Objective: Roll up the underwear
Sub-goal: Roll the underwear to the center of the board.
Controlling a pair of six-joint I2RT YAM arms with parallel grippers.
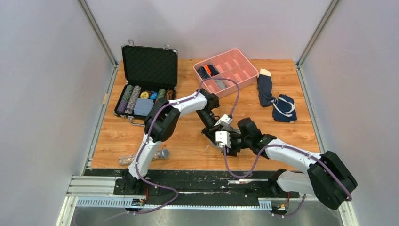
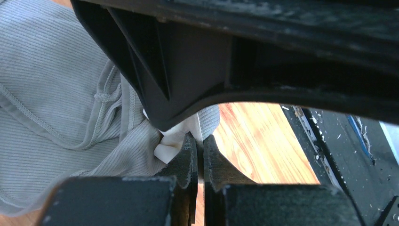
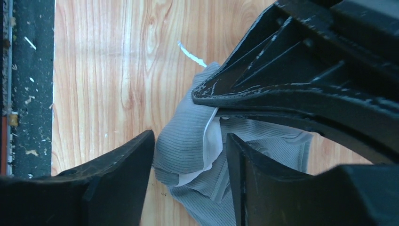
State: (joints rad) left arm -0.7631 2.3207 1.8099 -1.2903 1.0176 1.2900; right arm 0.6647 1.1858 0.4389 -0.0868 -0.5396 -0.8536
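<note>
The underwear [image 2: 56, 94] is gray ribbed cloth with a pale cream band, lying bunched on the wooden table. My left gripper [image 2: 199, 137] is shut, with the cream band edge pinched at its tips. In the right wrist view the underwear [image 3: 183, 132] shows as a folded lump between the fingers of my open right gripper [image 3: 190, 136], which stand on either side of it. The left gripper's finger [image 3: 282, 80] crosses just above that fold. In the top view both grippers, left [image 1: 221, 136] and right [image 1: 231, 147], meet at the table's middle front and hide the cloth.
A pink divided tray [image 1: 248, 60] stands at the back. A navy sock with a tan toe [image 1: 264, 87] and a navy garment [image 1: 284, 108] lie to its right. An open poker-chip case [image 1: 146, 84] is at the back left. A glittery microphone [image 1: 146, 157] lies near the front edge.
</note>
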